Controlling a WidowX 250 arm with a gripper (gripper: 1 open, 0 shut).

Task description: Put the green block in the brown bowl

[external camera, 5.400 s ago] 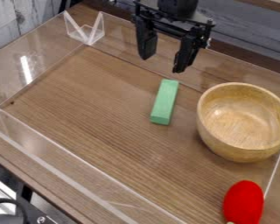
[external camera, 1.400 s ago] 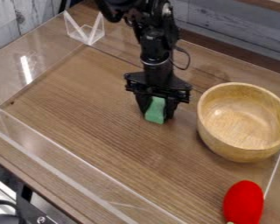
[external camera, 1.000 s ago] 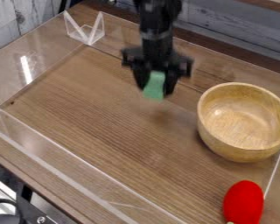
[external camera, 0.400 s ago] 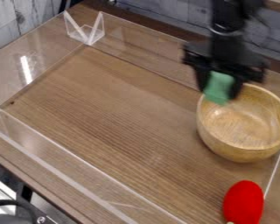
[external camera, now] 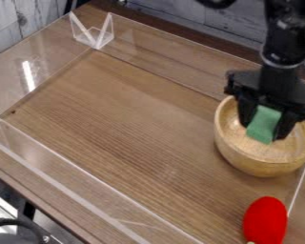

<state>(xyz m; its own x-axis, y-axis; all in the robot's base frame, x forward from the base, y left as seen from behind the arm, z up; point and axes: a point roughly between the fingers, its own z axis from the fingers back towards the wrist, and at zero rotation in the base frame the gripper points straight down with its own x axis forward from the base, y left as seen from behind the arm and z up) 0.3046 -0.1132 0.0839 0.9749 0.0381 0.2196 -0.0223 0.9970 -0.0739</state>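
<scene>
The green block (external camera: 265, 121), a small mint-green bar, hangs between the black fingers of my gripper (external camera: 269, 116), which is shut on it. It hovers over the brown bowl (external camera: 244, 155), a round light-tan wooden bowl at the right of the table. The block sits above the bowl's hollow, partly hiding the inside. The arm comes down from the upper right and covers the bowl's far rim.
A red rounded object (external camera: 265, 220) lies at the lower right, in front of the bowl. Clear acrylic walls (external camera: 41, 143) fence the wooden table, and a small clear stand (external camera: 91, 31) sits at the back left.
The gripper lifted the green block off the table's middle and carried it to the right. It now hangs over the bowl, a little lower than just before.
</scene>
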